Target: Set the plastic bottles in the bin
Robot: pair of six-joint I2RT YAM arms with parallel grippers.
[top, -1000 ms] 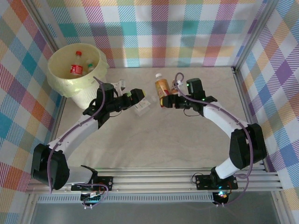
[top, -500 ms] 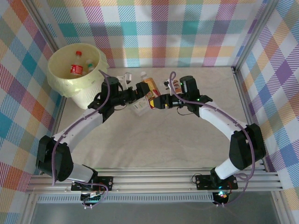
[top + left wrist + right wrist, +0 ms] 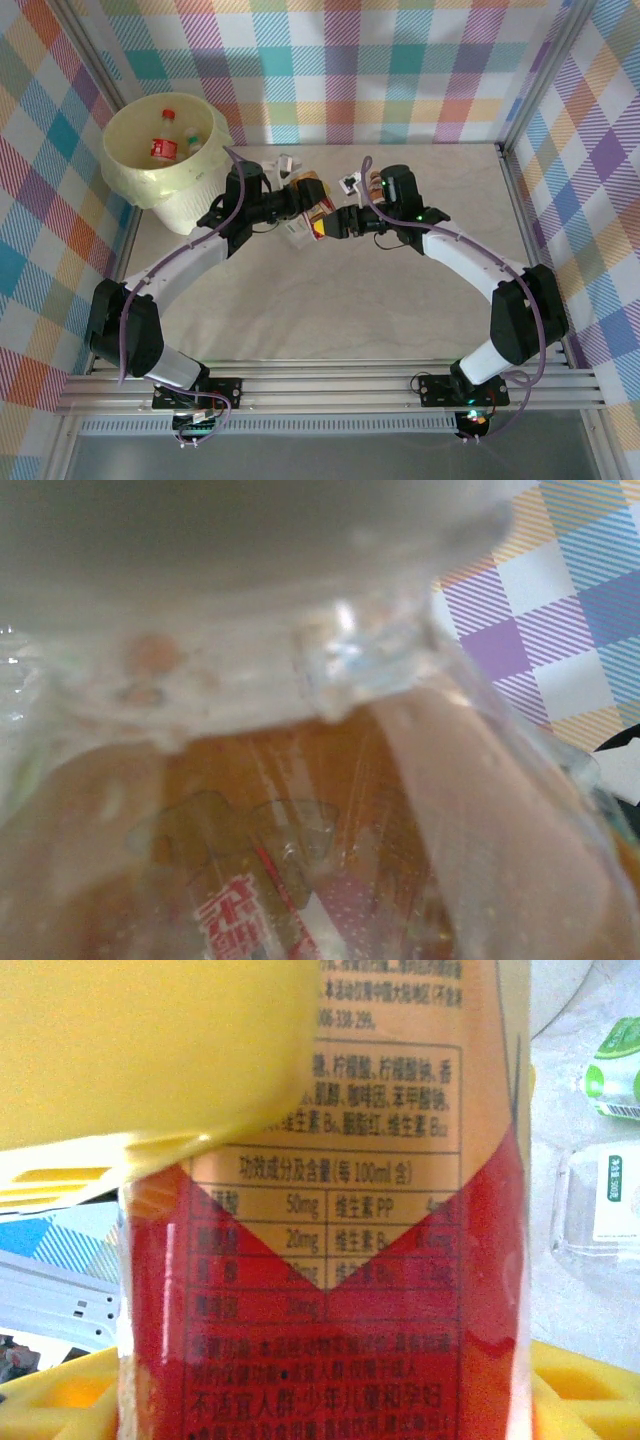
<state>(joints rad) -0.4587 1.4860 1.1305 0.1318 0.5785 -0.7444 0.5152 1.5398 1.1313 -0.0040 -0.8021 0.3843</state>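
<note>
Top external view: the bin is seen at the far left corner of the table, and two bottles are contained in it, a red-labelled bottle and a green-capped bottle just beside it. Both arms are bent inward, so that the left gripper and the right gripper are brought close together over the far half of the table, to the right of the bin and apart from it. An orange-labelled bottle is located between the two grippers. A clear bottle is seen lying on the table just on the near side of them. In the right wrist view the orange-labelled bottle is shown close up, its orange and red label covered in small print, and it is pinched by the yellow fingers, one pressed against its upper left and the other seen behind its lower part. To its right a green-labelled bottle and a white-labelled bottle are seen on the table. In the left wrist view the orange-labelled bottle is blurred, very near the lens, with a plaid wall at the upper right. Whether the left fingers are closed on it cannot be told.
</note>
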